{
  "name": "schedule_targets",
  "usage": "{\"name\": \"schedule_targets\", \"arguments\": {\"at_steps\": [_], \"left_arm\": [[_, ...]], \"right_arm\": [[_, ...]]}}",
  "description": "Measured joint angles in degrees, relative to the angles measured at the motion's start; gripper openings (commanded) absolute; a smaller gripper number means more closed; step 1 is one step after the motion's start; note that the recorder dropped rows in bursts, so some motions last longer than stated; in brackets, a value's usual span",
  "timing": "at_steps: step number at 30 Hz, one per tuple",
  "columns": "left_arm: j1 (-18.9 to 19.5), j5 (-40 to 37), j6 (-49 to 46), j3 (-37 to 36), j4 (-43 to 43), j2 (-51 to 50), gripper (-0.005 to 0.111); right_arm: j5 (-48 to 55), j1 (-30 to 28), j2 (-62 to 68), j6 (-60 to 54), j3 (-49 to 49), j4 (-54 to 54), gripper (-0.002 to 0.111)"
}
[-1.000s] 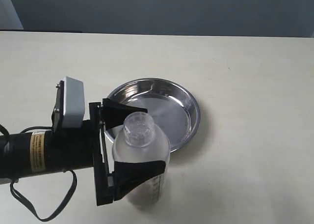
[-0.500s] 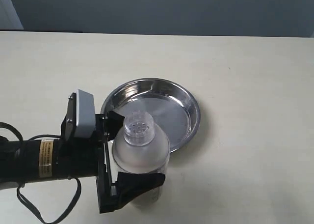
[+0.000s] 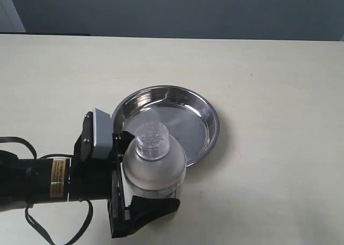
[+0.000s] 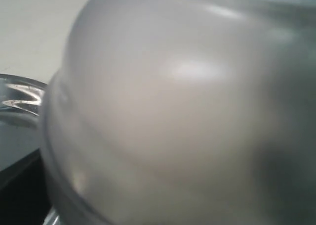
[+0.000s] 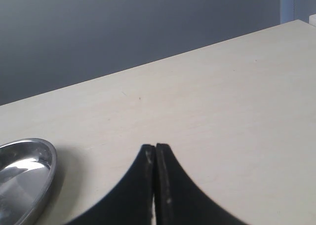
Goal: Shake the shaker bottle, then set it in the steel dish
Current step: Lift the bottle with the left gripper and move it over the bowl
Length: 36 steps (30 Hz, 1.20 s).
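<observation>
The frosted shaker bottle (image 3: 156,170) stands upright on the table, just in front of the steel dish (image 3: 207,113), its small round cap facing up. My left gripper (image 3: 151,172) is open and low around the bottle, one finger behind it and one finger (image 3: 156,208) in front of its lower wall. In the left wrist view the bottle's domed wall (image 4: 173,111) fills the picture, with the dish rim (image 4: 19,94) at one side. My right gripper (image 5: 156,147) is shut on nothing above the bare table, with the dish (image 5: 24,170) off to its side. The exterior view does not show it.
The pale table (image 3: 279,94) stretches around the dish, ending at a dark wall at the back. The left arm's black body and cable (image 3: 37,180) lie along the front left.
The left gripper has come down, its fingers sinking from the bottle's shoulder to its lower body. Bottle and dish have stayed put.
</observation>
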State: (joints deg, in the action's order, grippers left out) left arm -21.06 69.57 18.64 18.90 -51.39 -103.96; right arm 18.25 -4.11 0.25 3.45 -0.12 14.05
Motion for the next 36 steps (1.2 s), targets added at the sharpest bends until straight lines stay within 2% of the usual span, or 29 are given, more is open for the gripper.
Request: {"name": "schedule_targets", "arguments": {"at_steps": [8, 10, 13, 16, 19, 23, 25, 26, 29, 36], "left_arm": [[-0.98, -0.11, -0.23, 2.59, -0.99, -1.77, 0.105], [-1.59, -0.11, -0.22, 2.94, -0.46, -1.77, 0.100], [-1.71, -0.11, -0.11, 2.94, 0.20, -1.90, 0.077], [-2.45, 1.47, 0.07, 3.22, 2.23, -3.94, 0.059], [-5.46, 3.51, -0.39, 3.63, 6.55, -5.85, 0.058], [-5.82, 3.36, -0.63, 4.17, 6.48, -5.94, 0.056], [-5.82, 3.36, -0.63, 4.17, 6.48, -5.94, 0.048], [-5.82, 3.36, -0.63, 4.17, 6.48, -5.94, 0.039], [-5.82, 3.36, 0.86, 4.17, 6.99, -5.94, 0.002], [-5.82, 2.80, 2.13, 4.29, 8.03, -5.69, 0.000]], "right_arm": [[0.00, 0.00, 0.00, 0.00, 0.00, 0.00, -0.001], [0.00, 0.00, 0.00, 0.00, 0.00, 0.00, -0.001], [0.00, 0.00, 0.00, 0.00, 0.00, 0.00, -0.001], [0.00, 0.00, 0.00, 0.00, 0.00, 0.00, -0.001], [0.00, 0.00, 0.00, 0.00, 0.00, 0.00, -0.001], [0.00, 0.00, 0.00, 0.00, 0.00, 0.00, -0.001], [0.00, 0.00, 0.00, 0.00, 0.00, 0.00, -0.001], [0.00, 0.00, 0.00, 0.00, 0.00, 0.00, -0.001], [0.00, 0.00, 0.00, 0.00, 0.00, 0.00, -0.001], [0.00, 0.00, 0.00, 0.00, 0.00, 0.00, -0.001]]}}
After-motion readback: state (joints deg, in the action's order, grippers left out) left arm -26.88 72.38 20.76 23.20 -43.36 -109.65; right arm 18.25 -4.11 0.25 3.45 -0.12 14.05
